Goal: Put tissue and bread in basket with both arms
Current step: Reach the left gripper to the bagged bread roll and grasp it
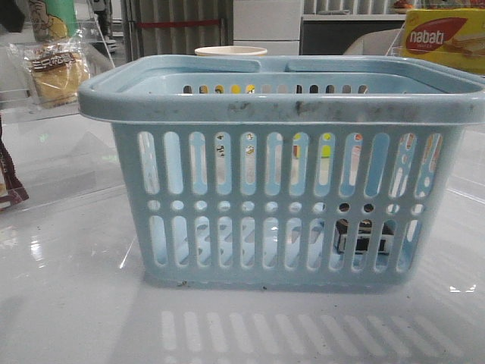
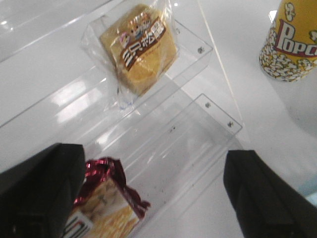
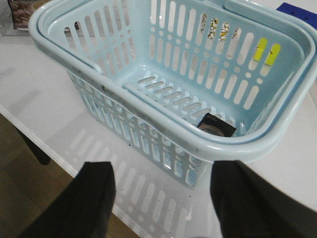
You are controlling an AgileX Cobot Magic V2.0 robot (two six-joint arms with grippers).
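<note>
Slotted plastic basket (image 1: 284, 189), flat tissue (image 1: 364, 236) inside, crinkly clear-wrapped bread (image 1: 54, 72)

We see the basket (image 1: 288, 189) standing mid-table (image 1: 76, 318), nearest the front. The tissue (image 1: 365, 236) lies inside it on the floor, in the near right corner. The bread (image 1: 54, 72) sits on a shelf (image 1: 23, 98) behind and to the left of the basket. A box (image 1: 445, 38) stands behind to the right, and a cup (image 1: 231, 51) just behind the basket.
</note>
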